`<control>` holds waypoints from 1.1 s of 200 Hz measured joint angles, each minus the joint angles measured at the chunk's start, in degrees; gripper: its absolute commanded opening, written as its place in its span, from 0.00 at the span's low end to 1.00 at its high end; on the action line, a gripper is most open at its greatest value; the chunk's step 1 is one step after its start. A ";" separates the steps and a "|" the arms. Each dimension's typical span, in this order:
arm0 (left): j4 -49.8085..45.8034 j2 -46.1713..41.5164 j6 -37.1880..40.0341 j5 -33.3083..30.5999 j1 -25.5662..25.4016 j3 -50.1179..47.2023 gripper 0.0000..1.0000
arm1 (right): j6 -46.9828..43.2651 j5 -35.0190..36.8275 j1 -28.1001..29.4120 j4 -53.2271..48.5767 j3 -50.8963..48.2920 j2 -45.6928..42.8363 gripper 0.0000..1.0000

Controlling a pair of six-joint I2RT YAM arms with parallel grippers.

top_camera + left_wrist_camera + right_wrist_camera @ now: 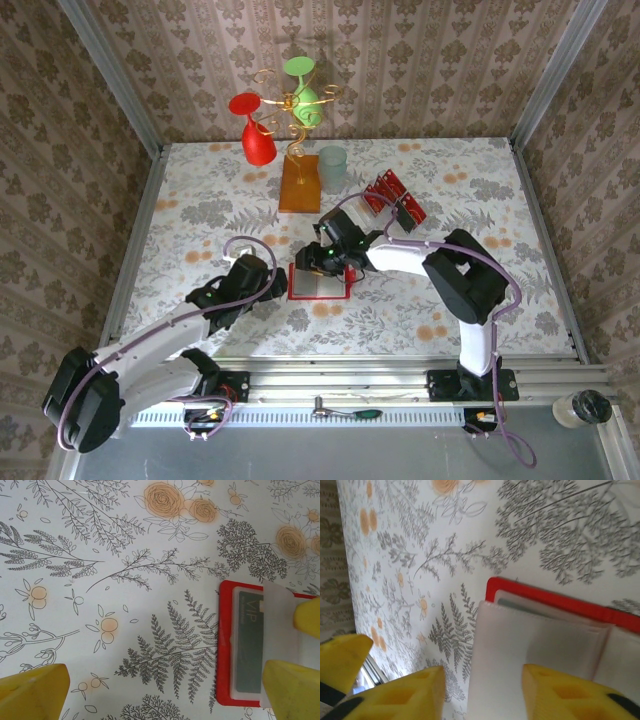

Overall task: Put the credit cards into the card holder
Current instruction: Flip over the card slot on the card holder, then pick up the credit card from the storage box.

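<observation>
Red card holder lies open, one card inside; left hand released; right hand: cannot tell.

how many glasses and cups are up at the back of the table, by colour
red glass: 1
green glass: 1
pale frosted cup: 1
total: 3
</observation>
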 measured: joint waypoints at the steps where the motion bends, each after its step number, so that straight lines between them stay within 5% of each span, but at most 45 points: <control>1: 0.00 0.00 0.00 0.02 0.00 0.00 1.00 | -0.11 -0.02 -0.04 -0.07 0.00 0.00 0.30; 45: 0.57 1.77 0.02 0.55 0.00 0.00 1.00 | -1.36 -0.07 -0.70 -0.83 -0.26 0.48 0.15; 220: 9.05 17.20 2.80 4.79 -0.74 2.29 1.00 | -1.29 -2.14 -0.70 -0.63 0.85 4.96 0.16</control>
